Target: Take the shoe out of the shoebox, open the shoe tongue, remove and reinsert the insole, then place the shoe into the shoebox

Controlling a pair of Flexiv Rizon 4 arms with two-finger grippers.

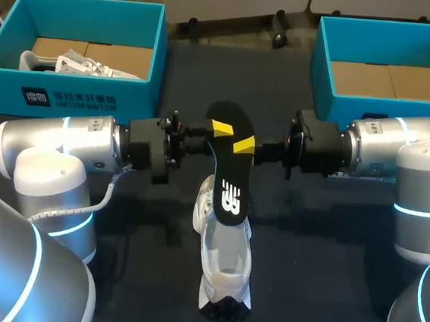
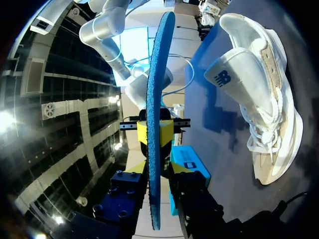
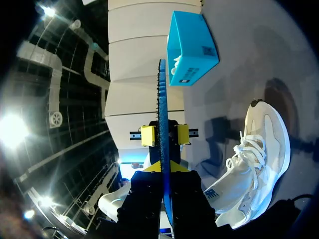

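A black insole (image 1: 229,158) with a blue underside hangs over the middle of the table, edge-on in both wrist views (image 2: 157,99) (image 3: 162,99). My right gripper (image 1: 244,144) (image 3: 163,169) is shut on it from the right; its yellow tips (image 2: 155,132) press both faces. My left gripper (image 1: 220,128) (image 2: 154,174) comes in from the left. Its yellow tips (image 3: 164,135) stand on either side of the insole with a small gap. The white shoe (image 1: 224,261) (image 2: 264,99) (image 3: 254,164) lies on the dark table right under the insole's lower end.
A blue shoebox (image 1: 69,94) (image 3: 192,42) stands at the back left with another white shoe (image 1: 79,64) inside. A second blue shoebox (image 1: 323,80) stands at the back right, showing only its cardboard floor. The two arms span the table's middle.
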